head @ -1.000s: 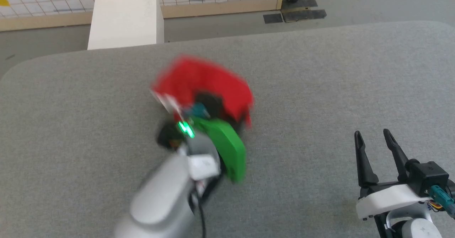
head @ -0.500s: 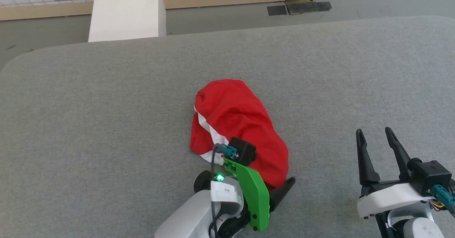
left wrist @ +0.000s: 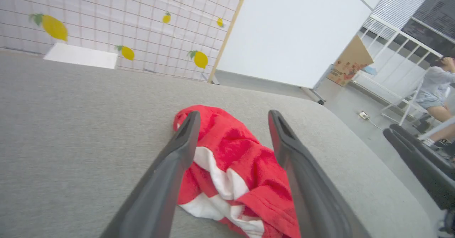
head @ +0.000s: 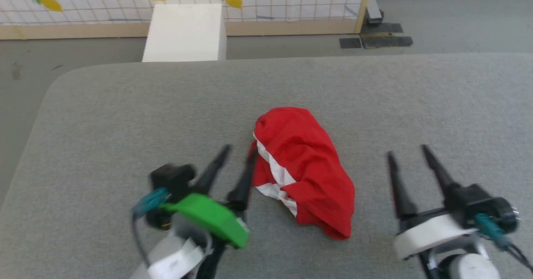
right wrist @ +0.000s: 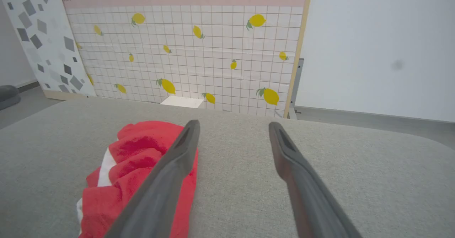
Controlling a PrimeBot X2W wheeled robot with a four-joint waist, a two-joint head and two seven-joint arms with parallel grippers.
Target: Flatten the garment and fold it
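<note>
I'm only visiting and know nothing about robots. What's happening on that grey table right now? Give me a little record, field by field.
Table: grey, padded
Garment: red with white stripe, crumpled heap, not yet flattened
Left claw: open, empty, beside the heap's left edge
Right claw: open, empty, apart from the heap
Behind table: white box, lemon-patterned panel

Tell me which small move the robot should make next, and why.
Probably lower the open right gripper onto the right part of the red garment and pinch it: the garment lies crumpled in a heap on the grey table, neither gripper holds it, and the open right gripper stands beside it.
</note>
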